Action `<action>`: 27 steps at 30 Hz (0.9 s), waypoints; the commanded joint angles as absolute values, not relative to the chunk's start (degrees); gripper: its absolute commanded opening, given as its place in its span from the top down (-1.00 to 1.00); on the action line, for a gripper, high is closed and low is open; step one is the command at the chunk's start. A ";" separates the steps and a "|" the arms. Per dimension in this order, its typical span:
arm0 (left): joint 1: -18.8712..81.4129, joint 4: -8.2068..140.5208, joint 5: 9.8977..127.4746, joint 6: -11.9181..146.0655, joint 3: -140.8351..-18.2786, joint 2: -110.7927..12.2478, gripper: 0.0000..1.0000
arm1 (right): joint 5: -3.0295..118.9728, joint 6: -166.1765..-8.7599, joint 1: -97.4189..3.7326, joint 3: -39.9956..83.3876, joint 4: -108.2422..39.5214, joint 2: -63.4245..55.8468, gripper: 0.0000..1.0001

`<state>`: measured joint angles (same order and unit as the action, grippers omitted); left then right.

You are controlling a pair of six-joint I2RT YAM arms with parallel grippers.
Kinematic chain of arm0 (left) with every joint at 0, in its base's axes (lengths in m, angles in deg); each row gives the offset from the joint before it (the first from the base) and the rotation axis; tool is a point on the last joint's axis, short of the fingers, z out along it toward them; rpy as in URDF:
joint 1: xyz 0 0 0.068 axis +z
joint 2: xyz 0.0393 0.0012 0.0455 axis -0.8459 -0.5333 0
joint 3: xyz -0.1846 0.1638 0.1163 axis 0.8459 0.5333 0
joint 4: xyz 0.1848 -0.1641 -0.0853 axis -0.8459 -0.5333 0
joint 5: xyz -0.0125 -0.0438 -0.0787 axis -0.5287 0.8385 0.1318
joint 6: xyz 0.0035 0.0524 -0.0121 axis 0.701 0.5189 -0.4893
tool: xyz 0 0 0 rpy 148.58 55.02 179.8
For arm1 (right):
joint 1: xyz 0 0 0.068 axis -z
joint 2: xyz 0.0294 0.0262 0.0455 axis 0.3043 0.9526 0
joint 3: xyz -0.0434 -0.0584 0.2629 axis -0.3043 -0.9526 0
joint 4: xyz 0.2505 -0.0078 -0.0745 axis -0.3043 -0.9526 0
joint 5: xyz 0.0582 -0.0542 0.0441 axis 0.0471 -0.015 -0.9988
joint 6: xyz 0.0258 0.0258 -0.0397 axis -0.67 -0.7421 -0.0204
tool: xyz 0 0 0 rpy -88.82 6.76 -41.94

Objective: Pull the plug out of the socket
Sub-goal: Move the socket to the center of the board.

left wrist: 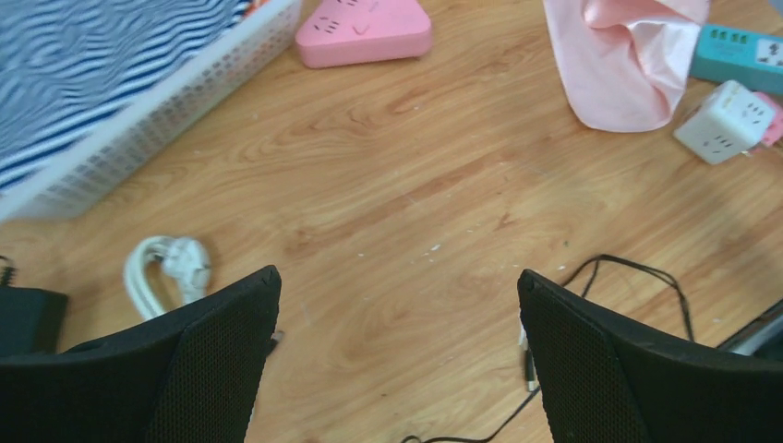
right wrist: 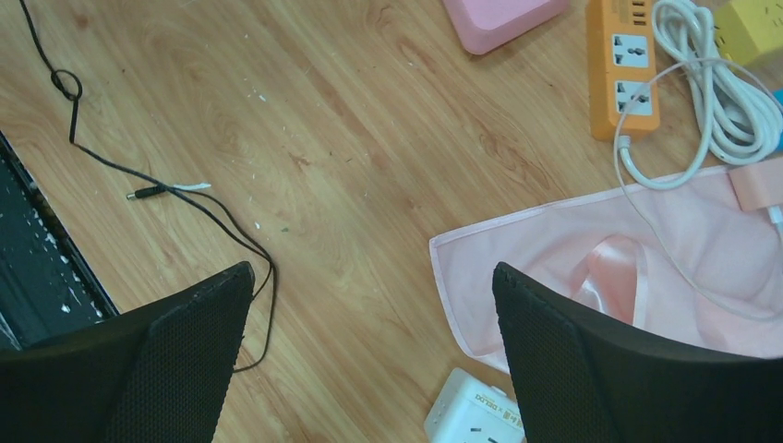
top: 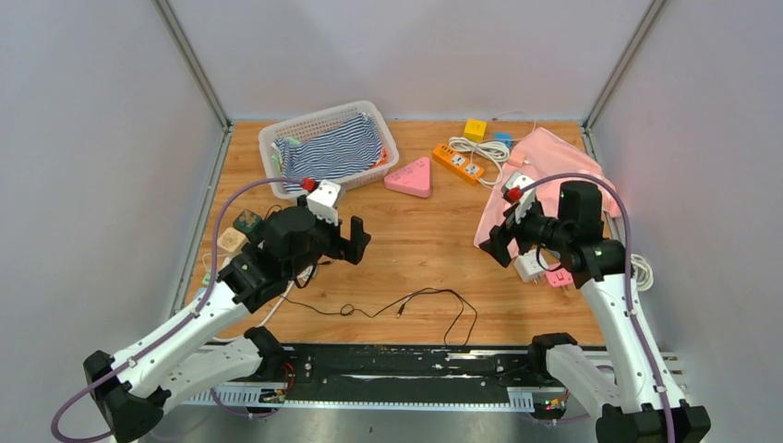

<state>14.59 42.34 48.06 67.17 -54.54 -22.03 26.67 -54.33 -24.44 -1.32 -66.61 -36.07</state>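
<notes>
An orange power strip [top: 459, 163] lies at the back of the table; it also shows in the right wrist view [right wrist: 621, 69]. Its white cable comes out of its near end and lies coiled beside it. My left gripper [top: 355, 242] is open and empty, hovering over bare wood left of centre [left wrist: 397, 275]. My right gripper [top: 503, 245] is open and empty [right wrist: 373, 269], above the edge of a pink cloth [right wrist: 591, 268], well short of the strip.
A white cube socket [top: 529, 266] lies under the right gripper. A pink triangular socket [top: 411, 177] and a white basket [top: 277, 138] with striped cloth are at the back. A thin black cable [top: 406, 305] trails near the front. Small cubes [top: 231, 240] lie at the left.
</notes>
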 commanded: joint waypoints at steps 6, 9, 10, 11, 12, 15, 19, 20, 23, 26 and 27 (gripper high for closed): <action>15.06 52.05 46.44 55.54 -45.23 -22.48 -1.00 | 21.70 -45.16 -26.68 -5.49 -69.17 -34.27 -1.00; 14.12 43.11 34.13 56.62 -48.24 -25.01 -1.00 | 20.23 -41.90 -26.85 -6.32 -70.01 -33.46 -1.00; 13.57 40.18 30.12 56.79 -48.94 -25.71 -1.00 | 20.21 -40.83 -26.91 -6.52 -70.51 -33.21 -1.00; 13.14 38.99 27.13 56.96 -49.48 -26.25 -1.00 | 20.56 -39.74 -26.94 -6.56 -71.12 -33.01 -1.00; 12.90 38.27 24.86 57.07 -49.90 -26.64 -1.00 | 20.94 -38.88 -26.92 -6.56 -71.84 -32.69 -1.00; 12.77 39.68 22.15 57.67 -49.88 -27.57 -1.00 | 21.51 -37.52 -26.90 -6.29 -73.73 -31.58 -1.00; 12.77 45.21 22.96 58.17 -46.96 -28.24 -1.00 | 21.49 -36.56 -26.94 -4.81 -75.85 -29.73 -1.00; 12.73 46.43 23.01 58.42 -46.27 -28.44 -1.00 | 21.61 -36.20 -26.89 -4.66 -76.46 -29.34 -1.00; 12.77 47.21 18.70 60.25 -46.85 -30.23 -1.00 | 22.67 -35.29 -26.94 -4.50 -77.04 -28.32 -1.00; 12.86 41.21 9.38 61.52 -53.73 -35.16 -1.00 | 23.62 -35.19 -26.86 -4.20 -77.10 -27.46 -1.00; 12.86 40.31 7.70 62.20 -55.54 -36.47 -1.00 | 23.68 -35.23 -26.88 -4.19 -77.10 -27.32 -1.00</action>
